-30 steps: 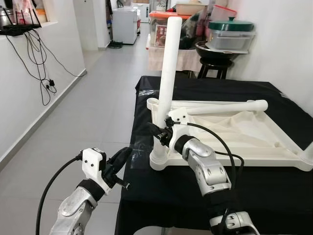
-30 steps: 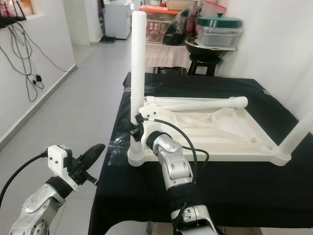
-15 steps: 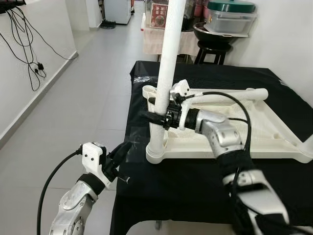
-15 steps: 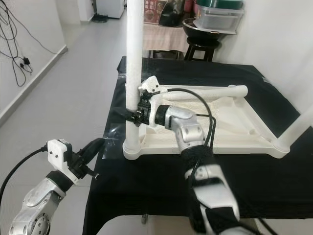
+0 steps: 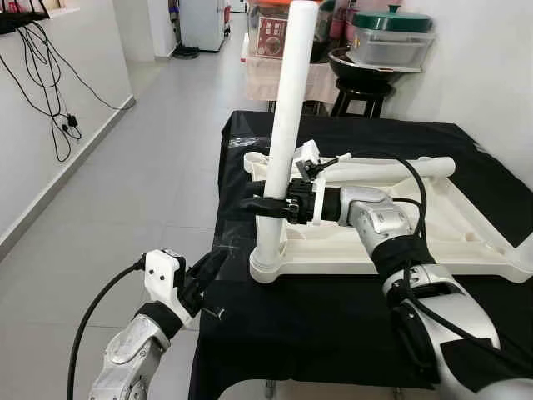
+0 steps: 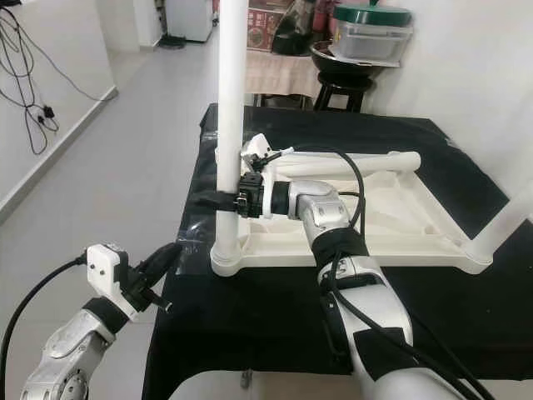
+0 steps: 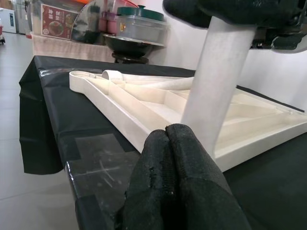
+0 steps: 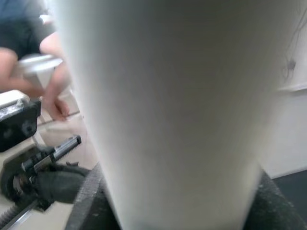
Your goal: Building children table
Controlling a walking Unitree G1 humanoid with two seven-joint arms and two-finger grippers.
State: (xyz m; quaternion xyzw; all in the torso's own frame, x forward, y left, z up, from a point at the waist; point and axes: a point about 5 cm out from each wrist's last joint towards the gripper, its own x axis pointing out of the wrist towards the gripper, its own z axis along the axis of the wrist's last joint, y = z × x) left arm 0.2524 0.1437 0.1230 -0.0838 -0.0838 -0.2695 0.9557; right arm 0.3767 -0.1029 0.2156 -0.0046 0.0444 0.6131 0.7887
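1. We find the white table top lying upside down on the black-covered table.
2. The upright white leg stands in its near-left corner socket.
3. The right gripper clamps that leg low down.
4. The left gripper, fingers pressed together, hangs by the table edge, apparently touching nothing.

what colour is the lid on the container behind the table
Dark green; the lid sits on a clear container, clearest in the left eye view.
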